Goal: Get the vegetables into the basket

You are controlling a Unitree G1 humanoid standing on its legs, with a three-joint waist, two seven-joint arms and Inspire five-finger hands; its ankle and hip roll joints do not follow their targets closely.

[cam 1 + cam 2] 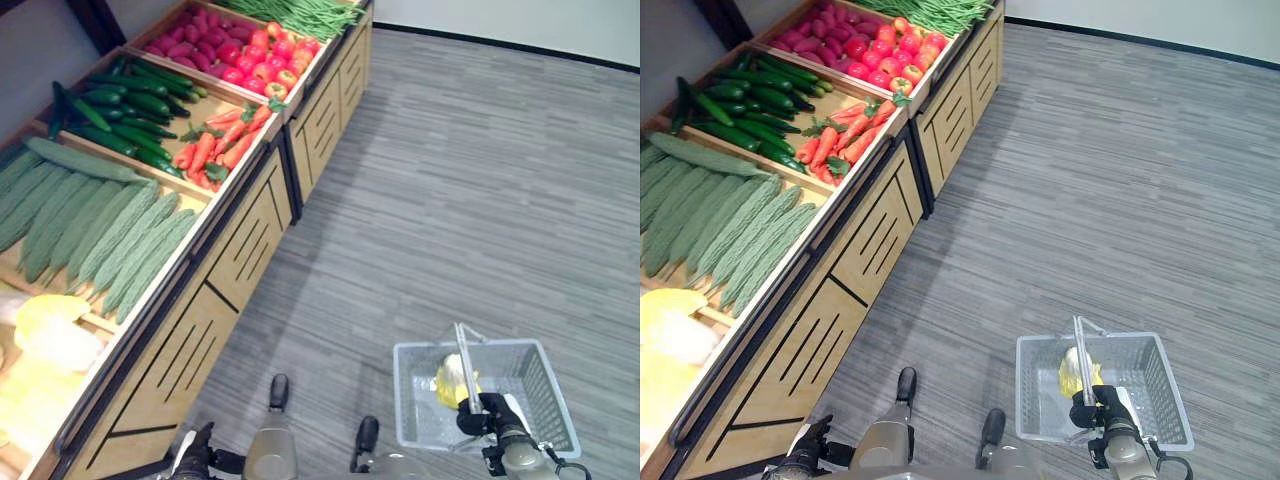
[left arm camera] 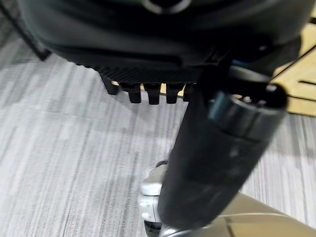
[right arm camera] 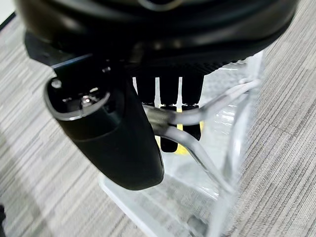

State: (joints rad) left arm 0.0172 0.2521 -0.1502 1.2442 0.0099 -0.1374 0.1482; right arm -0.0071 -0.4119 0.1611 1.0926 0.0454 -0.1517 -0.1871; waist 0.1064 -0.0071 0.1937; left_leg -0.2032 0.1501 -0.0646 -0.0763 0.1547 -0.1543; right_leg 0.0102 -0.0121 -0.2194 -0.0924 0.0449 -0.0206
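right hand (image 1: 480, 412) has its fingers (image 3: 168, 106) curled round the basket (image 1: 540, 375) handle, a yellow vegetable (image 1: 452, 380) already inside. left hand (image 1: 195, 452), fingers relaxed, hangs nearer the bitter gourds (image 1: 100, 235) up-left.

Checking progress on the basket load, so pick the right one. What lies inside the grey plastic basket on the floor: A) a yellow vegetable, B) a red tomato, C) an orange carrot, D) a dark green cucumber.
A: a yellow vegetable lies inside the grey plastic basket, whose handle the right hand grips; carrots, cucumbers and tomatoes lie on the wooden stand.
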